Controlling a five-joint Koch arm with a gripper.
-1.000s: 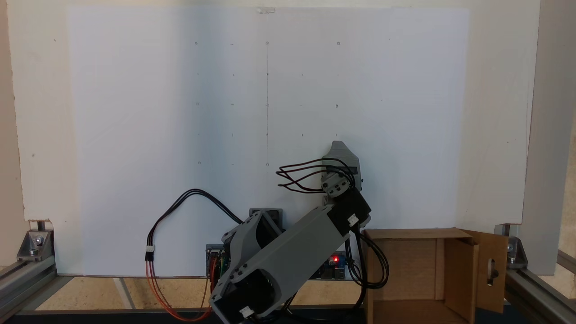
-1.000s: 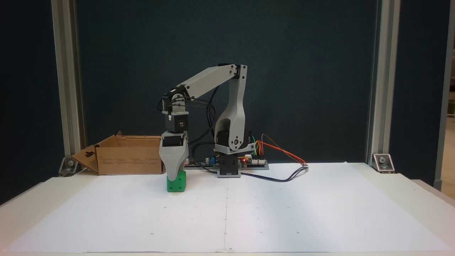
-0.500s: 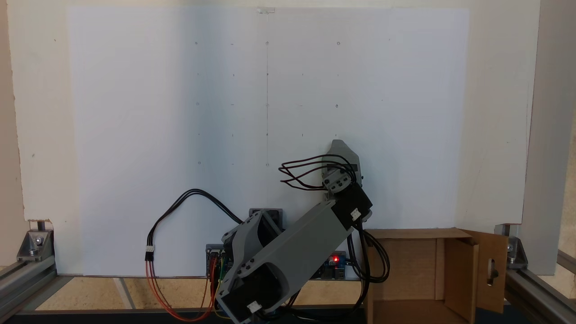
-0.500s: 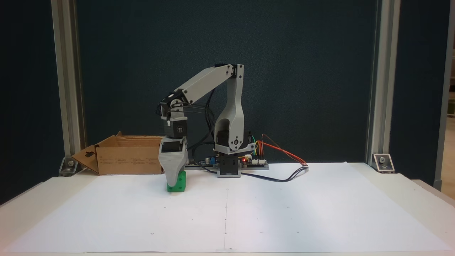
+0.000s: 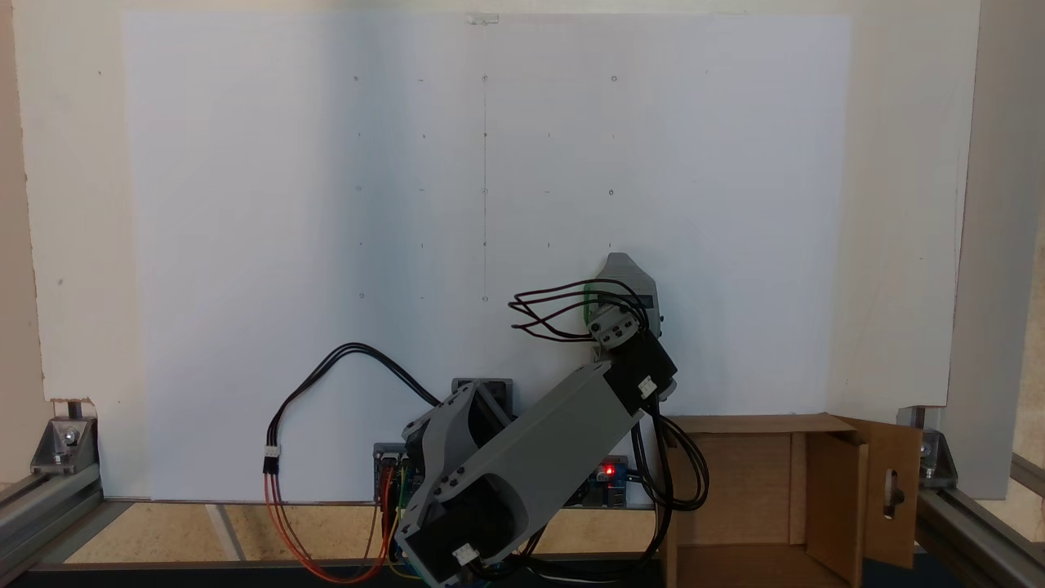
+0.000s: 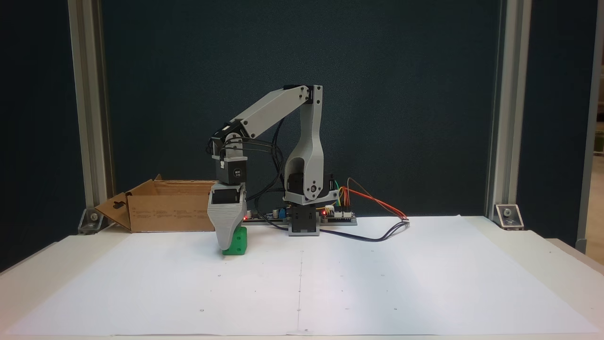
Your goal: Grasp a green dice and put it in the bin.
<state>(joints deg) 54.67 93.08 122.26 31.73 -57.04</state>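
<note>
- I see the gripper (image 6: pixel 225 243) pointing straight down, its grey jaw in front of the green dice (image 6: pixel 238 242) and covering the dice's left part; I cannot tell whether the jaws are clamped on it or merely around it.
- The green dice sits on the white paper sheet (image 6: pixel 358 278), just right of the cardboard bin's near corner in this front fixed view.
- The cardboard bin (image 6: pixel 165 211) stands open behind and left of the dice, flap with slot cutout (image 6: pixel 114 208) spread outward.
- From above, I see a green sliver (image 5: pixel 589 305) beside the gripper housing, up and left of the bin (image 5: pixel 735 465).
- Black cables (image 6: pixel 368 237) trail right of the arm base (image 6: pixel 304 222).
</note>
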